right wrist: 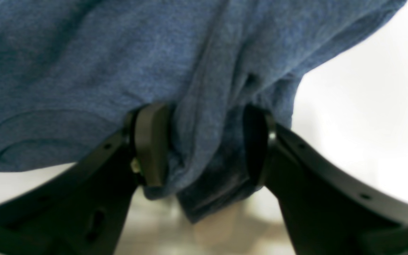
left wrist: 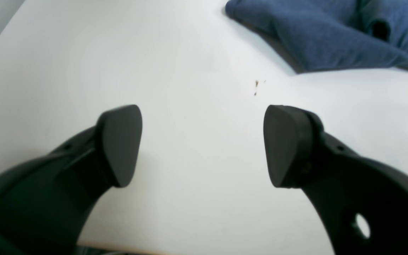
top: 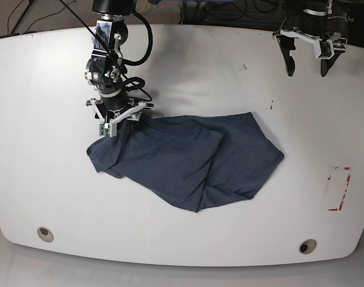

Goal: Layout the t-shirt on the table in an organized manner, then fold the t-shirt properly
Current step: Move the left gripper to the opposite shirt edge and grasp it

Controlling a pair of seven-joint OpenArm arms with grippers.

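Fabric of the t-shirt (right wrist: 94,71), blue and heathered, fills the upper part of the right wrist view. A bunched fold of it hangs between the two black pads of the right claw (right wrist: 207,145); the left pad (right wrist: 151,141) presses against the fold, and the right pad stands on its far side, the claw still closing and not yet clamped on the cloth. White surface (right wrist: 367,106) shows to the right of the fold.

Left wrist view: the left claw (left wrist: 202,145) stands with its pads wide apart and nothing between them, above bare white surface (left wrist: 197,53). A few small dark specks (left wrist: 255,88) mark the surface beyond the pads. A corner of the t-shirt (left wrist: 317,39) lies at the upper right, well clear of the claw.

Base view: the t-shirt (top: 193,161) lies crumpled near the middle of the surface (top: 50,179), one layer folded over another. The right claw (top: 119,116) is closing on its far left corner. The left claw (top: 306,51) hangs near the far right edge, spread and empty, well apart from the shirt. A red-taped rectangle (top: 339,188) sits near the right edge, and two round grey grommets (top: 45,232) (top: 306,246) lie along the near edge.
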